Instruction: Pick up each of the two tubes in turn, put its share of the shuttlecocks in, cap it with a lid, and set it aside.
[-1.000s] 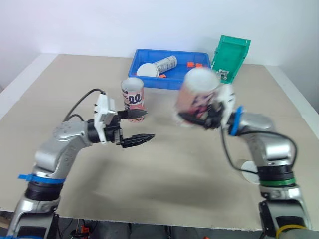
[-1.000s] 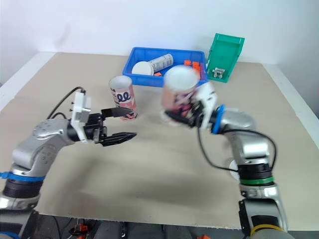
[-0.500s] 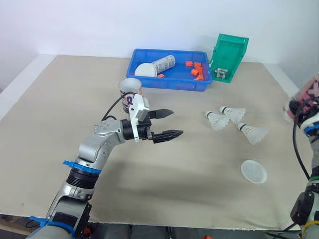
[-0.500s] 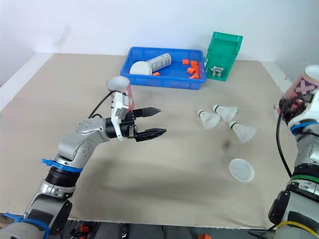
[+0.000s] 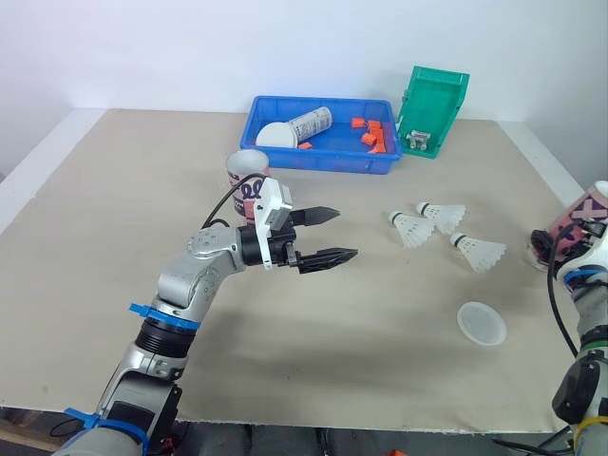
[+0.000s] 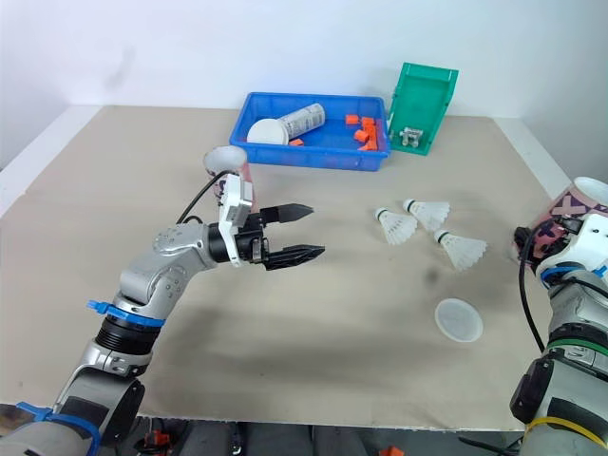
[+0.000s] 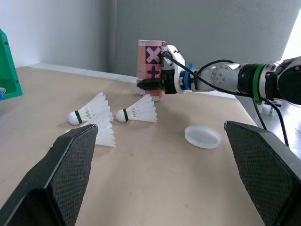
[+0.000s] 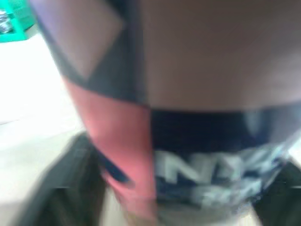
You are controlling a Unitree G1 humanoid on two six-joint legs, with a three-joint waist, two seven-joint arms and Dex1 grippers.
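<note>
Right tool (image 7: 151, 85) opens around the patterned tube (image 7: 151, 56) low on its body and leaves it standing upright at the far right edge of the worktop (image 5: 114, 209). That leaves the mouth on top free, I judge, for loading. On the other arm, the left tool (image 5: 344, 234) hovers over mid-worktop with fingers spread, aimed toward the three shuttlecocks (image 5: 410, 229) lying close together, probably poised to fetch one. A clear lid (image 5: 481, 323) lies near them, handy for capping. The second tube (image 5: 245, 176) stands upright behind the left arm, just in front of the blue tray (image 5: 323, 163), apparently waiting its turn.
</note>
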